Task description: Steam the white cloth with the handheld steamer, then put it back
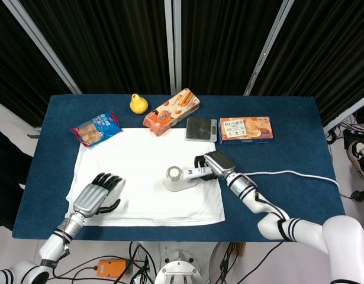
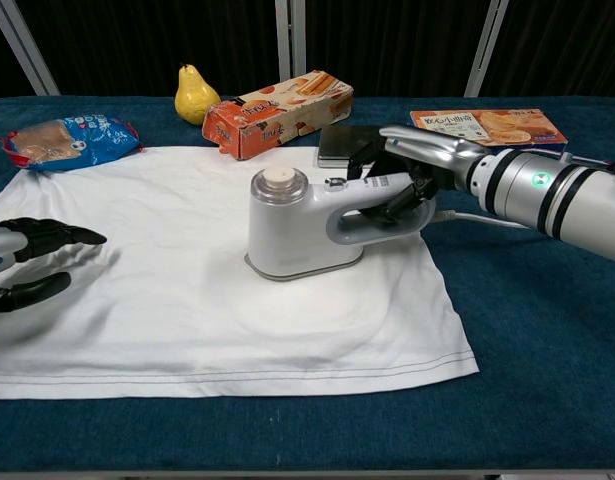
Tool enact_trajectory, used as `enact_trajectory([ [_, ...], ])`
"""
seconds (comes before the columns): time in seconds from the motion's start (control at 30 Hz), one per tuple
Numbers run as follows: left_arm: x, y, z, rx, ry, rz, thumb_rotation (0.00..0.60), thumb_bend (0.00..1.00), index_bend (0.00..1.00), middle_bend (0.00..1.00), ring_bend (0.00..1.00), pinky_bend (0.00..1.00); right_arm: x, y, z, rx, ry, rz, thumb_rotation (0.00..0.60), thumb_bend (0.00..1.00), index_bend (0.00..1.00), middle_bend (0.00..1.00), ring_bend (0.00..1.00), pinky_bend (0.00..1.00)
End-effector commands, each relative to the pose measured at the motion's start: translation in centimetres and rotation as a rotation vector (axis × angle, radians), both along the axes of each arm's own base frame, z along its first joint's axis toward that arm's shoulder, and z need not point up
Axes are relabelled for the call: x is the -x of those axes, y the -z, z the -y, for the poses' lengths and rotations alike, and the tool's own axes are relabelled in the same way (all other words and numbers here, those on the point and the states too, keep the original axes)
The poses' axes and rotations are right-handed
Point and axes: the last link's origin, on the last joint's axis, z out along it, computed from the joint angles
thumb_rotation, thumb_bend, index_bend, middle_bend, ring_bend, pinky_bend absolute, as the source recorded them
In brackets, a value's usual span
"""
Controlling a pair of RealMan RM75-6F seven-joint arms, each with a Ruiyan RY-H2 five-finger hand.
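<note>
The white cloth (image 1: 140,171) (image 2: 177,270) lies spread flat on the blue table. A white handheld steamer (image 1: 180,177) (image 2: 292,232) stands with its base on the cloth's right half, its cord (image 1: 288,173) trailing to the right. My right hand (image 1: 210,164) (image 2: 407,175) grips the steamer's handle. My left hand (image 1: 97,193) (image 2: 27,265) rests on the cloth's near left part, fingers spread and holding nothing.
Along the far edge sit a blue snack bag (image 1: 96,128), a yellow pear (image 1: 138,103), an orange biscuit box (image 1: 171,111), a small grey scale (image 1: 201,128) and an orange cracker box (image 1: 245,129). Bare blue table (image 1: 288,207) lies to the right of the cloth.
</note>
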Motion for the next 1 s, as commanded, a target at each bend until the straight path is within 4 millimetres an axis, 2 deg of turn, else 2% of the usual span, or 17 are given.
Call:
enact_trajectory([
  [0.03, 0.0, 0.1, 0.0, 0.002, 0.001, 0.001, 0.0, 0.28, 0.08, 0.07, 0.0, 0.0, 0.8, -0.7, 0.2, 0.021, 0.008, -0.013, 0.6, 0.7, 0.92, 0.82, 0.82, 0.64],
  [0.3, 0.0, 0.3, 0.0, 0.006, 0.0, 0.005, 0.0, 0.28, 0.08, 0.07, 0.0, 0.0, 3.3, -2.3, 0.7, 0.074, 0.049, -0.056, 0.6, 0.7, 0.92, 0.82, 0.82, 0.64],
  [0.47, 0.0, 0.2, 0.0, 0.0, 0.002, 0.007, 0.0, 0.28, 0.08, 0.07, 0.0, 0.0, 3.4, -3.7, 0.0, 0.077, 0.039, 0.035, 0.6, 0.71, 0.92, 0.82, 0.82, 0.64],
  [0.53, 0.0, 0.1, 0.0, -0.005, 0.001, 0.007, 0.0, 0.28, 0.08, 0.07, 0.0, 0.0, 3.9, -4.9, -0.4, 0.088, 0.04, 0.084, 0.6, 0.71, 0.92, 0.82, 0.82, 0.65],
  [0.63, 0.2, -0.3, -0.1, -0.014, -0.001, 0.003, 0.0, 0.28, 0.08, 0.07, 0.0, 0.0, 5.6, -7.6, -1.0, 0.136, 0.051, 0.121, 0.6, 0.71, 0.93, 0.82, 0.82, 0.65],
  [0.77, 0.2, -0.7, -0.3, -0.031, 0.0, 0.005, 0.0, 0.28, 0.08, 0.07, 0.0, 0.0, 8.0, -10.2, -1.9, 0.19, 0.082, 0.126, 0.6, 0.71, 0.93, 0.82, 0.82, 0.65],
  [0.87, 0.1, -1.2, -0.4, -0.05, -0.001, 0.008, 0.0, 0.28, 0.08, 0.07, 0.0, 0.0, 10.4, -11.5, -2.4, 0.226, 0.121, 0.103, 0.6, 0.71, 0.93, 0.82, 0.82, 0.65],
  [1.0, 0.1, -2.0, -0.5, -0.076, -0.005, 0.011, 0.0, 0.28, 0.08, 0.07, 0.0, 0.0, 13.7, -11.9, -2.6, 0.255, 0.197, 0.061, 0.6, 0.71, 0.93, 0.82, 0.82, 0.65],
])
